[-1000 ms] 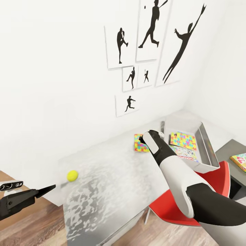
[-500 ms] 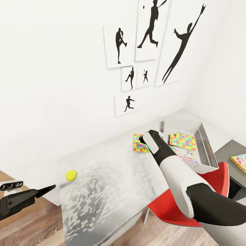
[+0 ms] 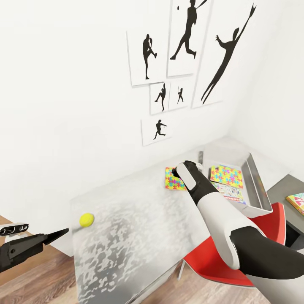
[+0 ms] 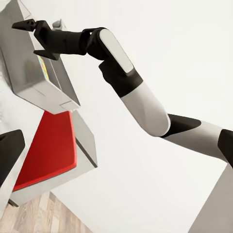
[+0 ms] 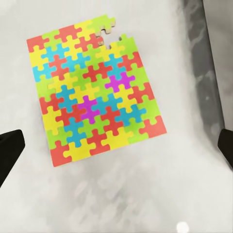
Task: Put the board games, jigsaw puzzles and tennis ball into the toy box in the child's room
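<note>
- Left gripper: black, two-fingered, held low at the near corner of the table, off its edge. One pointed finger is seen in the head view; whether the jaws are parted cannot be told. Nothing is seen in them.
- Small yellow-green tennis ball: found loose on the long pale grey-white table, near its left end, beyond the left gripper and apart from it; not yet collected.
- Red chair: tucked at the table's near edge, under the right arm.
- Right gripper: black fingers spread wide and empty, as the left wrist view shows. It is poised over the table, judged ready for a pick from above.
- Flat square jigsaw puzzle of yellow, blue, pink, green and orange pieces: lies flat on the table between the two fingertips in the right wrist view, untouched, one corner piece missing.
- Light grey open-topped toy box: stands just beyond, beside the right gripper; a second multicoloured jigsaw puzzle and a pale board game are already held inside.
- Yellow-green board game: lies on the lower dark-grey cabinet top, at the far right.
</note>
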Robot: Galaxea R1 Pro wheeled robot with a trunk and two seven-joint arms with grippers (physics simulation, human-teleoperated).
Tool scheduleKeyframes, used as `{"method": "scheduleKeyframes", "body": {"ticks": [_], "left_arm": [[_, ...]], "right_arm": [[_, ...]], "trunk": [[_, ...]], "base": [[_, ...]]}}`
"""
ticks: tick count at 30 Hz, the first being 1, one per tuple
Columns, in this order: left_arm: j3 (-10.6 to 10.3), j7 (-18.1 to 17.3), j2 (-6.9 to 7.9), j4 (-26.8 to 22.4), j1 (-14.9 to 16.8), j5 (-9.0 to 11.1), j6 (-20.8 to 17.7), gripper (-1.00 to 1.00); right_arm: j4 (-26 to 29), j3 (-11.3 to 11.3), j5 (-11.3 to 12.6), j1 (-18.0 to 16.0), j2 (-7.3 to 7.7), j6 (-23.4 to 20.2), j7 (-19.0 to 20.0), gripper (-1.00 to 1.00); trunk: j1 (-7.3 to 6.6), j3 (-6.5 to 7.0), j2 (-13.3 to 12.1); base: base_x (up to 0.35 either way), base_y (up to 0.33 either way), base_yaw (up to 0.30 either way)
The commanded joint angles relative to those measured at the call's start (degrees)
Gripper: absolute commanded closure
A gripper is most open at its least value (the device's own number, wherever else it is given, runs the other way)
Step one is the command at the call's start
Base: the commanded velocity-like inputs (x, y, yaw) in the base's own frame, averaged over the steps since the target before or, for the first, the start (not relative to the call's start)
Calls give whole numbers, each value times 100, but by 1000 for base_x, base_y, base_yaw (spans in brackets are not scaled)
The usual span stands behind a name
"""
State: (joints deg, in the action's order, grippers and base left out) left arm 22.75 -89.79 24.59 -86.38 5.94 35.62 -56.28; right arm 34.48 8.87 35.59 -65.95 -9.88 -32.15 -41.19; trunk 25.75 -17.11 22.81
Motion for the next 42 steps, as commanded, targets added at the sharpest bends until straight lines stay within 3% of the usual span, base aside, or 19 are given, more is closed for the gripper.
{"method": "scheduleKeyframes", "body": {"ticks": [1,17,27,42], "left_arm": [[0,-21,2,-3,3,-2,-60,-100],[-7,-21,1,-4,3,-2,-58,-100],[-7,-21,1,-3,3,5,-58,-100],[-7,-21,1,-2,3,4,-58,-100]], "right_arm": [[6,27,44,-5,4,-20,-47,-100],[6,27,44,-5,4,-20,-47,-100],[6,27,44,-6,4,-20,-47,-100],[7,27,44,-7,-11,-20,-47,-100]], "trunk": [[3,-11,11],[3,-11,11],[3,-11,11],[3,-11,11]], "base": [[7,0,0],[1,-3,0],[0,-139,6],[0,-84,157]]}}
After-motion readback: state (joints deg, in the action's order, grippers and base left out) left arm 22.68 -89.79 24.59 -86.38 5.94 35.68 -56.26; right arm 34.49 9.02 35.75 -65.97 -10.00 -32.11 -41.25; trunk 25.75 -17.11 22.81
